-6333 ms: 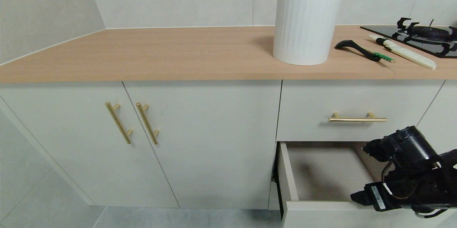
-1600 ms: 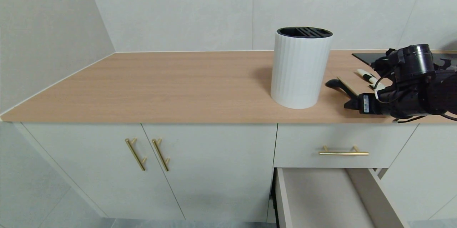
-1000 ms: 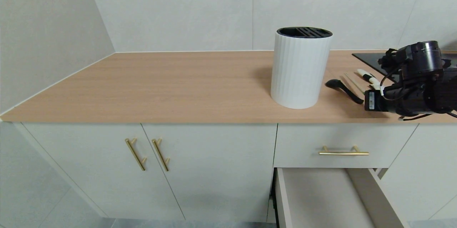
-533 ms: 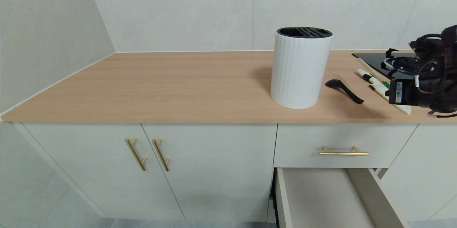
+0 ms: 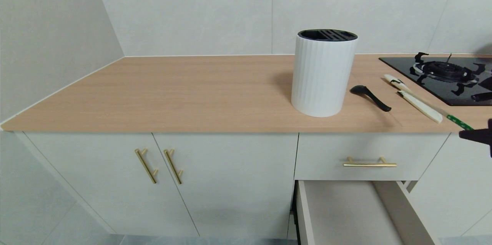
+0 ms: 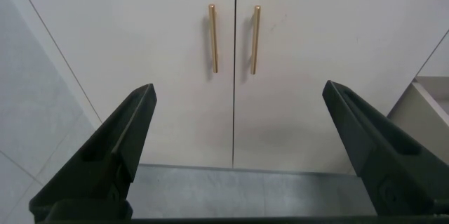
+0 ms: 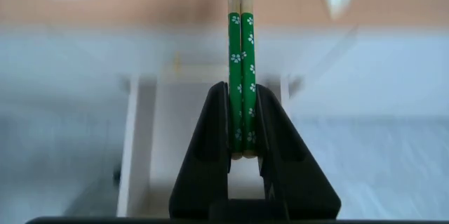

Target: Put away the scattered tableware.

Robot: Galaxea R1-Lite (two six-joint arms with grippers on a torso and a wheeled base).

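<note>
My right gripper (image 5: 472,136) sits at the counter's front right edge, shut on a pair of wooden chopsticks (image 5: 459,122) by their green flowered ends (image 7: 238,76). Their far tips are in the air over the counter beside a cream knife (image 5: 419,105). A black spoon (image 5: 369,97) lies next to the white ribbed holder (image 5: 324,74). The lower drawer (image 5: 307,214) stands pulled out below. My left gripper (image 6: 238,147) hangs open and empty, low in front of the cabinet doors (image 6: 235,76).
A black gas hob (image 5: 442,72) occupies the counter's far right. The shut upper drawer has a gold handle (image 5: 369,163). Two gold door handles (image 5: 157,166) are on the left cabinet. The wooden counter (image 5: 184,91) left of the holder is bare.
My right gripper has swept from beside the black spoon to the right, closing on the chopsticks and drawing them toward the counter's right front edge. Before that, the head camera rose.
</note>
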